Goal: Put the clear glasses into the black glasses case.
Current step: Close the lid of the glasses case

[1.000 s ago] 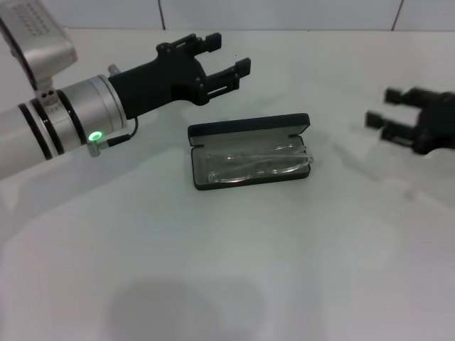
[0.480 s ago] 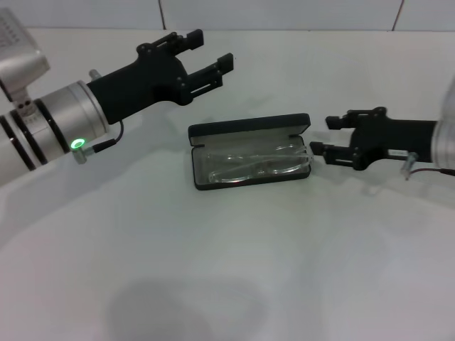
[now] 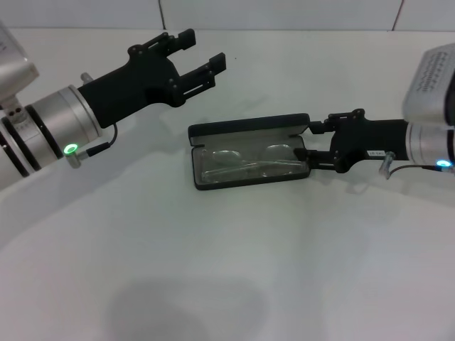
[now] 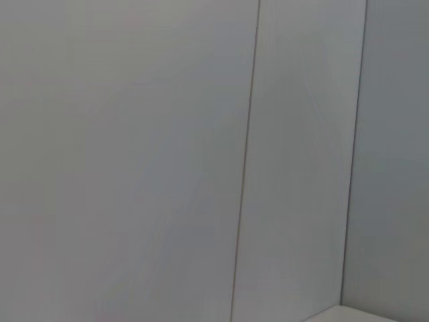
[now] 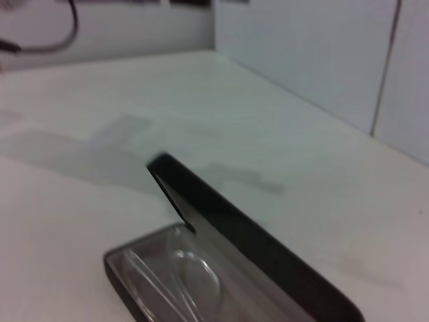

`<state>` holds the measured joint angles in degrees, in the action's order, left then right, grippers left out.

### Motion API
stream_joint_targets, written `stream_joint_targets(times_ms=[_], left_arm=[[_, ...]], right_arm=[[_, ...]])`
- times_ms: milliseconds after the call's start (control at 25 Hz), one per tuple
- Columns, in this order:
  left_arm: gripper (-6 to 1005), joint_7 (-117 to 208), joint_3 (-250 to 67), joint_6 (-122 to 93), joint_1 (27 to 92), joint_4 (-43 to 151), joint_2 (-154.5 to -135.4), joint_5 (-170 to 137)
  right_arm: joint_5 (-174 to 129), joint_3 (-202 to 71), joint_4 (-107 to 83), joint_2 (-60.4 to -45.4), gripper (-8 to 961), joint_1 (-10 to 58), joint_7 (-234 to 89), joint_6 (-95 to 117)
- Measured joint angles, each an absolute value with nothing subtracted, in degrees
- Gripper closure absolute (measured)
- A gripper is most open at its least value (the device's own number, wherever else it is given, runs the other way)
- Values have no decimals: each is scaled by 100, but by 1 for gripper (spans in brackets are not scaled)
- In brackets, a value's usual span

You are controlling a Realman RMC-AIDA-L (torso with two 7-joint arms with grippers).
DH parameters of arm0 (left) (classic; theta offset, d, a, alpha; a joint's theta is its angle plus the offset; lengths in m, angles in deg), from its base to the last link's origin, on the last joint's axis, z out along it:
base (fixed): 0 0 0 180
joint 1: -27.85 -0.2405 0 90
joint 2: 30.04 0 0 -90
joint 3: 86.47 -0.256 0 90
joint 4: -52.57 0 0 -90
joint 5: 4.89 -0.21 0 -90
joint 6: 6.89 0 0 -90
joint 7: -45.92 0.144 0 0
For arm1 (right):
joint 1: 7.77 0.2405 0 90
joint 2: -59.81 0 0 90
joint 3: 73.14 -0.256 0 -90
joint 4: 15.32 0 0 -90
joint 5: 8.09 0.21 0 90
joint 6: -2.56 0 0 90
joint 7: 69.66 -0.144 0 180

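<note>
The clear glasses (image 3: 249, 161) lie inside the open black glasses case (image 3: 249, 131). The right gripper (image 3: 307, 145), fingers apart, meets its right end. The left gripper (image 3: 201, 52) hovers far-left, fingers apart.

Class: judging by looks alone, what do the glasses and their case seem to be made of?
The see-through glasses: probably clear glossy plastic; the grey lining shows straight through the lens. The black rectangular hard case: seemingly a rigid shell with a matt black skin, material uncertain; its raised lid holds a straight edge.
</note>
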<state>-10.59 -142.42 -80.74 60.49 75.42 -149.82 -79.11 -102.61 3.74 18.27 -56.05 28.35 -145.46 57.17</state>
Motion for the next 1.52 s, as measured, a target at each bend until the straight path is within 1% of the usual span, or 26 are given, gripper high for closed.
stream_joint_targets(times_ms=[120,360,520,600,760,960,1280,1520], left_arm=[[272,-1070,-14236,-8080,6022,7542,-14979,-7911],[272,-1100,-14257,-8064,6028,7542,-14967,-7923],[272,-1162,-14269,-7947,6123,7524,-14958,-7986],[272,-1439,-14288,-7551,6356,7481,-14966,-8277],[272,-1966,-14525,-6866,6721,7387,-14993,-8716],[272,-2627,-15493,-5794,7093,7316,-15006,-8783],[272,-2794,-15972,-5657,7199,7355,-15024,-8754],[273,-2680,-16184,-5768,7154,7376,-15027,-8733]], right_arm=[[-10225,172,2109,-5572,379,2658,-14548,6143],[-10145,-1141,2830,-5559,379,1877,-14462,7161],[-9257,-1796,2608,-5574,378,1559,-13992,7464],[-8626,-1981,2267,-5559,378,1476,-13557,7784],[-7798,-2304,1755,-5564,378,1391,-12892,8294],[-7607,-2398,1513,-5564,378,1386,-12640,8430],[-7629,-2353,1415,-5564,378,1447,-12564,8399],[-7628,-2383,1411,-5565,379,1433,-12562,8399]])
